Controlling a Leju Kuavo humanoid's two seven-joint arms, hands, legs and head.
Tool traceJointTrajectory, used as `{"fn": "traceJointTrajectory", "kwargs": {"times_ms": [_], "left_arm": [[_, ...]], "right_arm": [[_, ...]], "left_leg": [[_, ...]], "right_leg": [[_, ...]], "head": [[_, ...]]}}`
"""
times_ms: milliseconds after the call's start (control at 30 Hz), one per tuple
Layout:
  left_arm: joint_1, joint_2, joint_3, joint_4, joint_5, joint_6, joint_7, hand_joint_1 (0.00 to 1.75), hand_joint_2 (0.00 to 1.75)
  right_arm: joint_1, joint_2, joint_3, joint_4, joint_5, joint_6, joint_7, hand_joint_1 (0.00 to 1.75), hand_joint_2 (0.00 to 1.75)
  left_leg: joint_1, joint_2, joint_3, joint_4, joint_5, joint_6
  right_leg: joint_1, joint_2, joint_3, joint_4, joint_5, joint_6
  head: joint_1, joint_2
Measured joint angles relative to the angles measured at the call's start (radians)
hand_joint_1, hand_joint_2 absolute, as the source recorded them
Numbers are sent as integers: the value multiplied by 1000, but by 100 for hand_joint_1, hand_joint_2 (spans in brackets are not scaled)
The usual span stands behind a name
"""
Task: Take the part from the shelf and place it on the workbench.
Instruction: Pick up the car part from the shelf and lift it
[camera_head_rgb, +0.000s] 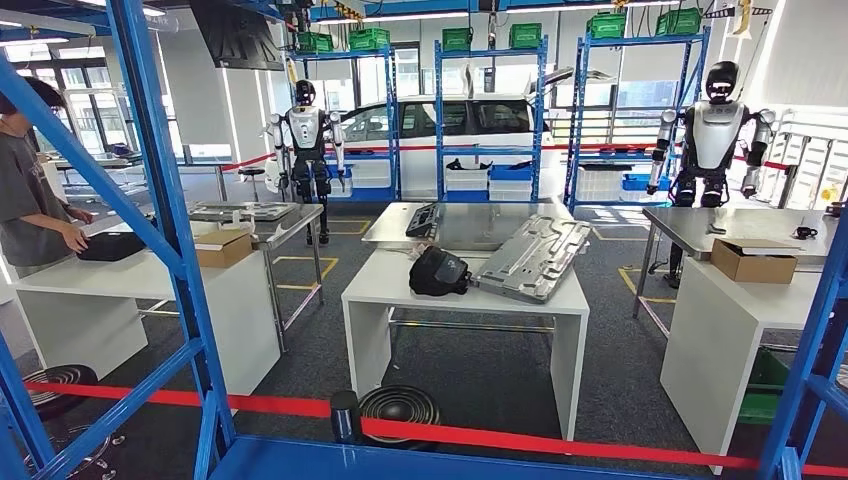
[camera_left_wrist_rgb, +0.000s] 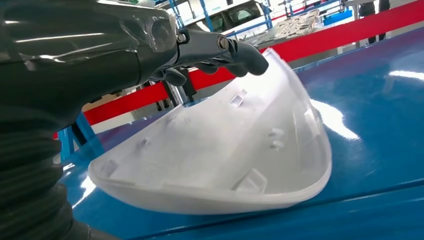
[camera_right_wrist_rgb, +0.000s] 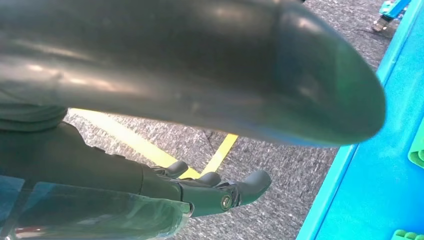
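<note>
The left hand (camera_left_wrist_rgb: 200, 55) reaches over a white, shell-shaped plastic part (camera_left_wrist_rgb: 225, 155) that lies hollow side up on the glossy blue shelf board (camera_left_wrist_rgb: 370, 125). Its dark fingers (camera_left_wrist_rgb: 240, 52) curl over the far rim of the part and touch it; whether they truly clamp the rim cannot be told, as the thumb's contact is hidden behind the hand.

The right hand (camera_right_wrist_rgb: 200, 192) hangs beside the blue shelf edge (camera_right_wrist_rgb: 350, 190), above grey carpet with a yellow floor line (camera_right_wrist_rgb: 150, 152). Its fingers are gently curled with nothing between them.

In the head view, beyond the blue shelf frame (camera_head_rgb: 160, 200) and a red barrier tape (camera_head_rgb: 500, 438), the white workbench (camera_head_rgb: 465, 300) stands at twelve o'clock. On it lie a black moulded part (camera_head_rgb: 438, 272) and, just to its three o'clock side, a grey ribbed metal panel (camera_head_rgb: 535, 258). At ten o'clock a person (camera_head_rgb: 30, 190) leans over a white table (camera_head_rgb: 130, 290) that carries a cardboard box (camera_head_rgb: 222, 246). At two o'clock another humanoid robot (camera_head_rgb: 712, 130) stands behind a bench.
</note>
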Motion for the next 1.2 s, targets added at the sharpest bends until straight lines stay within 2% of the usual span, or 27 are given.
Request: {"fn": "traceJointTrajectory", "kwargs": {"times_ms": [67,100,133,167,200,267,333,433,467,533,600,633,667,700,733,767,800,833,867,900,967,1000,1033,1100,1133,1167,1200], "left_arm": [[4,2,2,1,0,0,0,0,175],[7,2,3,1,0,0,1,0,175],[10,3,4,3,0,0,1,0,175],[12,3,4,4,0,0,1,0,175],[13,3,6,6,0,0,0,0,175],[11,3,10,11,0,0,0,0,175],[8,4,14,16,2,1,0,0,175],[7,3,17,26,5,2,0,0,175],[6,2,18,29,5,2,0,0,175],[5,-1,19,33,5,3,0,0,175],[5,-3,18,39,5,3,0,0,175],[7,-4,17,43,5,3,0,0,175],[8,-5,16,45,5,3,0,0,175],[9,-6,16,47,5,3,0,0,175],[9,-7,15,49,5,3,0,6,175],[9,-7,15,51,6,3,0,20,175],[10,-7,15,53,6,3,0,43,175],[10,-7,15,55,7,3,0,69,175],[10,-8,16,58,9,4,0,88,175],[10,-8,16,61,10,4,-1,99,175],[10,-9,18,67,13,9,-4,101,175],[11,-9,19,69,15,11,-6,102,175],[11,-9,20,72,17,14,-8,101,175],[13,-9,21,79,19,16,-9,103,175],[15,-9,22,83,20,16,-10,110,175],[17,-9,22,86,20,16,-10,123,175],[18,-9,22,88,20,16,-11,140,175]], "right_arm": [[-2,0,2,0,-1,-1,0,0,0],[-2,0,3,1,-2,-2,0,0,0],[-2,-1,3,2,-3,-4,0,0,0],[-2,-1,3,3,-6,-7,0,0,0],[-2,-1,3,5,-9,-11,-1,0,0],[-6,1,5,9,-15,-19,-2,0,0],[-10,1,8,13,-17,-22,-2,0,0],[-14,0,10,17,-18,-22,-2,0,0],[-14,-1,11,18,-18,-22,-2,0,0],[-15,-3,12,20,-19,-23,-3,0,0],[-14,-6,12,23,-19,-23,-3,0,0],[-14,-7,12,25,-19,-23,-3,0,0],[-14,-8,12,26,-19,-23,-3,0,0],[-13,-9,12,27,-19,-23,-3,0,0],[-14,-11,12,28,-20,-23,-3,0,0],[-14,-12,12,29,-20,-24,-3,0,0],[-15,-12,12,30,-21,-25,-4,0,0],[-16,-13,12,32,-22,-26,-5,0,0],[-17,-13,12,34,-23,-27,-6,0,0],[-17,-13,13,36,-24,-29,-8,0,0],[-18,-14,14,39,-25,-31,-10,0,0],[-18,-14,16,41,-26,-33,-11,0,0],[-19,-14,17,42,-27,-34,-12,0,0],[-19,-14,19,46,-27,-36,-14,0,0],[-19,-15,19,48,-27,-37,-15,0,0],[-19,-15,19,51,-27,-38,-15,0,0],[-19,-15,19,53,-27,-39,-16,0,0]], "left_leg": [[3,0,-65,137,-67,-8],[5,0,-95,199,-89,-9],[5,0,-111,232,-93,-9],[5,0,-107,222,-77,-7],[5,0,-82,173,-46,-2],[-1,1,-5,24,15,15],[-10,3,36,-58,34,27],[-10,5,40,-75,41,34],[-7,6,45,-84,47,37],[-2,7,51,-96,58,43],[-3,7,47,-96,60,46],[-3,7,46,-95,60,46],[-3,7,45,-94,60,46],[-2,6,45,-92,59,44],[-1,5,45,-87,56,40],[-2,5,44,-82,53,35],[-4,4,41,-75,48,28],[-5,4,38,-69,46,23],[-6,4,35,-67,45,18],[-5,4,33,-64,45,14],[-2,4,25,-51,33,6],[0,4,11,-21,13,1],[2,3,-14,30,-16,-5],[5,3,-79,169,-79,-12],[7,3,-104,219,-93,-13],[7,3,-111,232,-88,-12],[7,3,-98,203,-64,-9]], "right_leg": [[2,0,-2,0,1,-6],[4,0,-3,0,1,-7],[6,0,-3,0,1,-7],[8,0,-3,0,1,-7],[10,1,-1,0,1,-7],[14,3,1,1,1,-6],[16,2,-2,1,3,-2],[17,0,-5,-1,6,11],[18,0,-12,13,-3,13],[16,-1,-56,105,-49,11],[14,0,-120,241,-103,12],[12,0,-139,280,-114,17],[10,-1,-138,280,-108,25],[6,-1,-115,234,-86,35],[3,-2,-75,158,-56,44],[1,-2,-39,89,-33,47],[1,-2,-12,36,-16,45],[2,-2,0,11,-10,38],[5,-1,0,11,-11,29],[6,-1,-1,9,-8,21],[3,0,-1,7,-5,9],[0,0,-1,6,-4,3],[-1,0,-1,5,-3,-1],[1,0,-3,6,-3,-5],[3,0,-4,6,-3,-5],[4,1,-4,6,-3,-5],[6,1,-3,6,-3,-5]], "head": [[-2,0],[-2,0],[-2,0],[-3,0],[-3,0],[-3,0],[-3,0],[-3,0],[-3,0],[0,0],[2,0],[2,0],[3,0],[3,0],[4,0],[4,0],[4,0],[4,0],[3,0],[2,0],[2,0],[0,0],[-1,0],[-2,0],[-3,0],[-3,0],[-3,0]]}}
